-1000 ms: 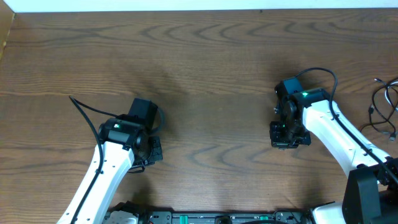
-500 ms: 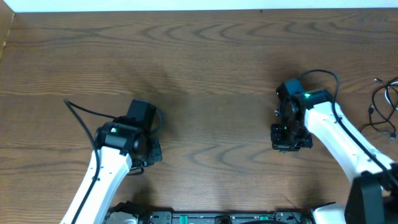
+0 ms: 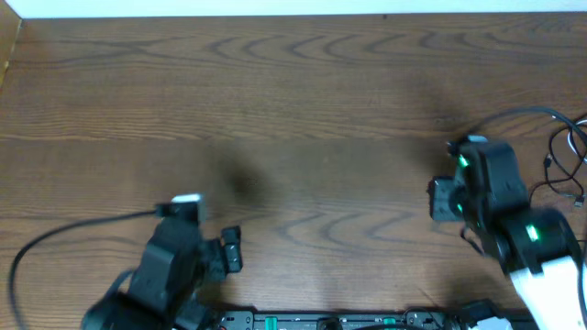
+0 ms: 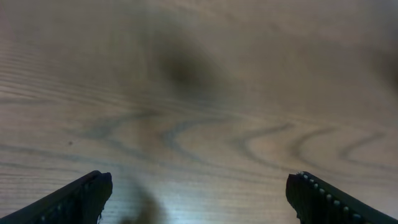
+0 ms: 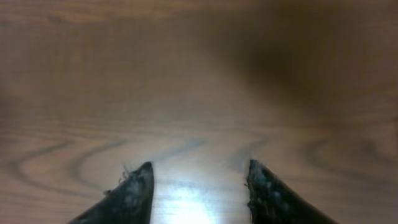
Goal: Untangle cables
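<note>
The cables [image 3: 569, 156] lie as a loose bunch of thin loops at the far right edge of the wooden surface [image 3: 303, 101], partly cut off by the overhead frame; their plug ends are too small to make out there. The right arm [image 3: 495, 197] stands just beside them on their left, blurred, and whether it touches them cannot be told. Neither wrist view shows any cord. The right claw [image 5: 199, 190] has its 2 dark fingertips [image 5: 134, 193] apart, with only bare, brightly lit wood grain in the gap between them. The left arm [image 3: 170, 270] sits at the near left of the surface, well apart from the cables, with a thicker black lead [image 3: 64, 229] curving away from it toward the left edge. The left claw [image 4: 199, 202] is spread wide, its 2 fingertips [image 4: 78, 199] showing only at the bottom corners of its wrist view, and nothing but wood lies between them. Both claws are empty.
</note>
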Available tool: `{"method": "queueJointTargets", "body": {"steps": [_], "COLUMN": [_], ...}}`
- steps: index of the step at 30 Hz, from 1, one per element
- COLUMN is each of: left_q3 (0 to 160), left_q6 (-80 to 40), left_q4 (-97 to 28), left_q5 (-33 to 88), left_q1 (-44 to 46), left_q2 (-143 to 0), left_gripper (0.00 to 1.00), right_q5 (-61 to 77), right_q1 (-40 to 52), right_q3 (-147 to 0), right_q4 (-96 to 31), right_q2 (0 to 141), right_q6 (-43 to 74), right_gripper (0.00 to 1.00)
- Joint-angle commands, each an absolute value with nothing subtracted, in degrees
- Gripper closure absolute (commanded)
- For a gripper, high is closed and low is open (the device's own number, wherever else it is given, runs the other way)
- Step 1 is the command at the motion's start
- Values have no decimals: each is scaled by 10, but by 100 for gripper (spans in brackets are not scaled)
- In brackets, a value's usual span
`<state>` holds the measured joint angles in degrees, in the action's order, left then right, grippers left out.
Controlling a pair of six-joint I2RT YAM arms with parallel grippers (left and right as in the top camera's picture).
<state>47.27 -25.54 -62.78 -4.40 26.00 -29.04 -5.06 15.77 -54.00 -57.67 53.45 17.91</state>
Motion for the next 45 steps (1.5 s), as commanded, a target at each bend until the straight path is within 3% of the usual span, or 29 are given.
{"method": "queueJointTargets", "body": {"steps": [1, 2, 8, 45], "left_q3": [462, 462, 462, 462], "left_q6": [-288, -288, -288, -288], "left_q4": [-625, -624, -611, -614], "left_q5": [-96, -95, -96, -97], "left_q1": [263, 263, 263, 263], "left_q2": [-226, -218, -209, -209], "left_gripper": [5, 5, 5, 4], "right_q5": [-104, -104, -104, -105], "right_q1": [158, 158, 158, 147], "right_q3": [-492, -485, -473, -457], "right_q4": [-571, -571, -577, -602], "right_q2": [438, 417, 353, 333], "right_q6": [182, 182, 182, 182], "right_gripper": [27, 1, 1, 1]}}
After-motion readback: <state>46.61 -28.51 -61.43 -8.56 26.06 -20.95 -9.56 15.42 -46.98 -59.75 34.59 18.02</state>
